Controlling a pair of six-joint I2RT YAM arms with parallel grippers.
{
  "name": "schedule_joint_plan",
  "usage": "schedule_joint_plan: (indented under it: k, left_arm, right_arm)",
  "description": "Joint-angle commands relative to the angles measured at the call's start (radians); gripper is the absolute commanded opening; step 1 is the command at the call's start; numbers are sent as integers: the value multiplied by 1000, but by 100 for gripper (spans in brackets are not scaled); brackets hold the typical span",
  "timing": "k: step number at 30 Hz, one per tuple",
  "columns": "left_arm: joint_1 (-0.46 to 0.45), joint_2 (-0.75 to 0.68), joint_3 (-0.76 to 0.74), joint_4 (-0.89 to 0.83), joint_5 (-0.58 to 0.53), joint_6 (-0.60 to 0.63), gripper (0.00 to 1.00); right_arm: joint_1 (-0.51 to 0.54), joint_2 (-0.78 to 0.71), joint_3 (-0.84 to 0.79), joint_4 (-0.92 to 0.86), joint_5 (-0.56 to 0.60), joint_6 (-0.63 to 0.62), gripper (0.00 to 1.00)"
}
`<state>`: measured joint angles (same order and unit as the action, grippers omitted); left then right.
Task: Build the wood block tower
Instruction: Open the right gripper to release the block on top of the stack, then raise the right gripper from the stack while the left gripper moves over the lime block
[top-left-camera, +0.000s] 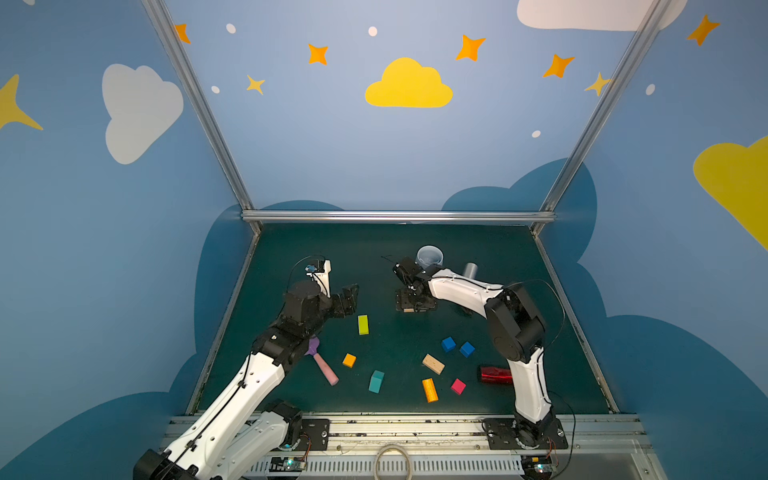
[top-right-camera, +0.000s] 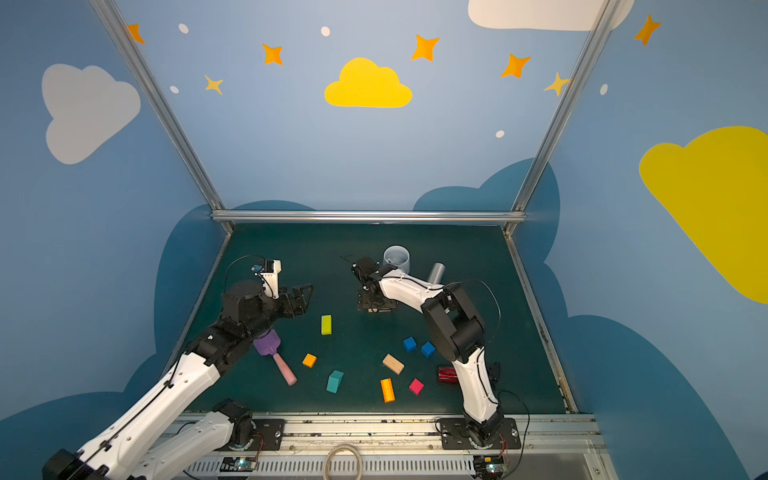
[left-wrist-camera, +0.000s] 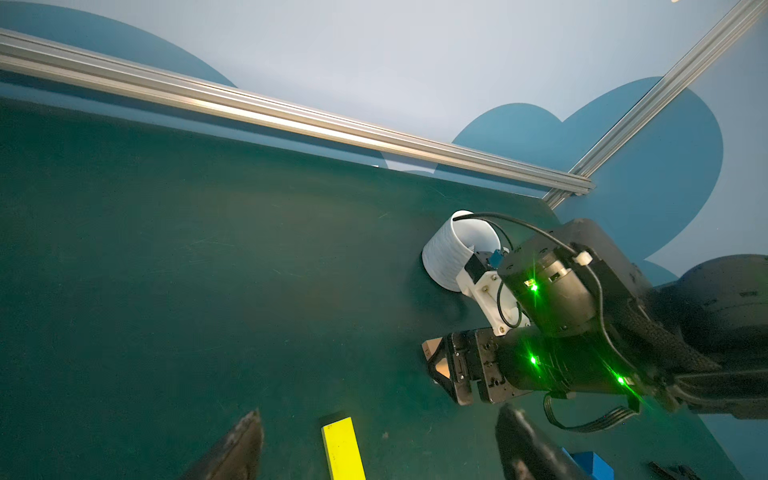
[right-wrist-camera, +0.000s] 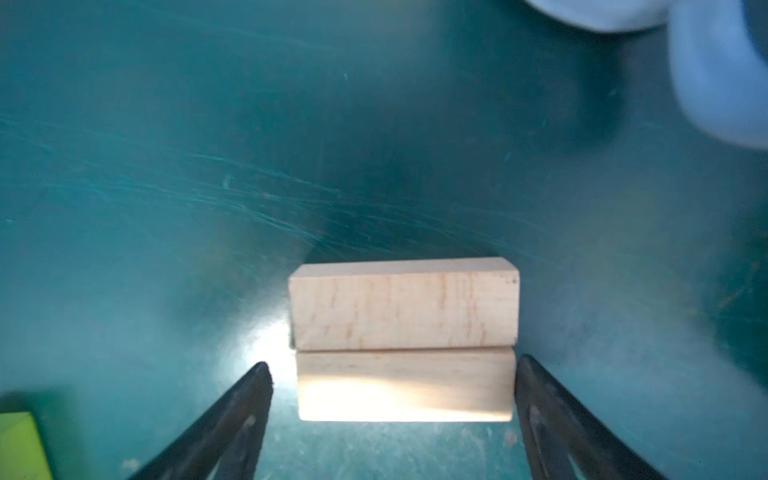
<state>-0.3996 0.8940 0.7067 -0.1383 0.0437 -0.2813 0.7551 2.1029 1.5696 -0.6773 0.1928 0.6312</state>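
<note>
Right wrist view looks straight down on two tan bars (right-wrist-camera: 403, 303) lying flat side by side, long faces touching, on the green table (right-wrist-camera: 208, 166). The right gripper (right-wrist-camera: 392, 365) is spread wide around the nearer bar (right-wrist-camera: 403, 386), released rather than squeezing. One finger sits right at the bar's end and the other stands clear of it.

In both top views that arm reaches far out with its wrist bent steeply down, just in front of the white mug (top-left-camera: 430, 257). The mug stands upright, mouth up; what it holds I cannot tell.

The left gripper (top-left-camera: 349, 297) hangs above the table, also spread and gripping nothing, near the yellow-green bar (top-left-camera: 363, 324). The other wood blocks (top-left-camera: 433, 364) lie scattered singly nearer the arm bases. A red cylinder (top-left-camera: 494, 374) lies on its side by the right arm.
</note>
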Motion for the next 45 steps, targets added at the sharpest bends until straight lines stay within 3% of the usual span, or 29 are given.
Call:
schedule_joint_plan:
  k: [1, 15, 30, 37, 45]
  left_arm:
    - [-1, -10, -6, 8, 17, 13, 88]
    - [-2, 0, 0, -3, 37, 11, 88]
    - [-3, 67, 47, -51, 35, -46, 86]
    - [-3, 162, 86, -94, 7, -120, 85]
    - [-7, 380, 243, -343, 1, -151, 82]
  right_arm:
    - [3, -28, 23, -28, -1, -9, 89]
    - [7, -82, 6, -50, 16, -5, 89]
    - [-14, -356, -106, 59, 18, -18, 89]
    - [-61, -488, -99, 190, 10, -70, 89]
    - [-94, -552, -182, 312, -139, -70, 87]
